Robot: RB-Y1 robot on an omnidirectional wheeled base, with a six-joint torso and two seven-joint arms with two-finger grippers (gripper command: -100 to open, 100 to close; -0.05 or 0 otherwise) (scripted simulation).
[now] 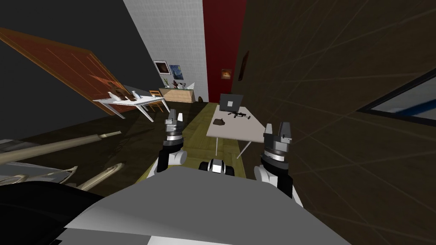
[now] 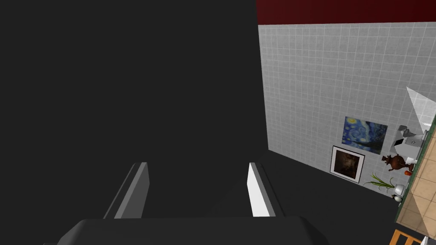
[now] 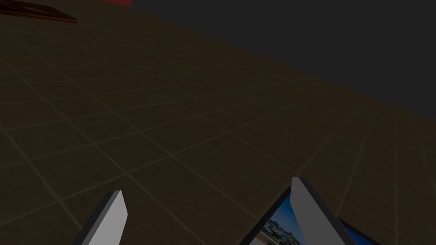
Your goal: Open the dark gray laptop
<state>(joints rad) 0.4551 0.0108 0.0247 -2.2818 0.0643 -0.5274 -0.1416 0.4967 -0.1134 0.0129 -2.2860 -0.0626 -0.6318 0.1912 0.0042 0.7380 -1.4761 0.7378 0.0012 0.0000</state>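
A dark grey laptop (image 1: 231, 103) sits at the far end of a light grey bench (image 1: 238, 129) ahead of the robot, with its lid standing upright. Near it on the bench lie a slim black object (image 1: 239, 114) and a small dark brown lump (image 1: 219, 122). The left gripper (image 1: 173, 115) and right gripper (image 1: 278, 129) hang well short of the laptop. Both have their fingers spread wide and hold nothing.

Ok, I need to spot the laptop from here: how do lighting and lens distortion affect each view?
Head view: wide lens, walls splaying; the dark gray laptop stands out small against its pale table. Left wrist view: mostly dark, one finger of the open left tool lit bright, the other shaded. Right wrist view: dim, open right tool evenly lit.
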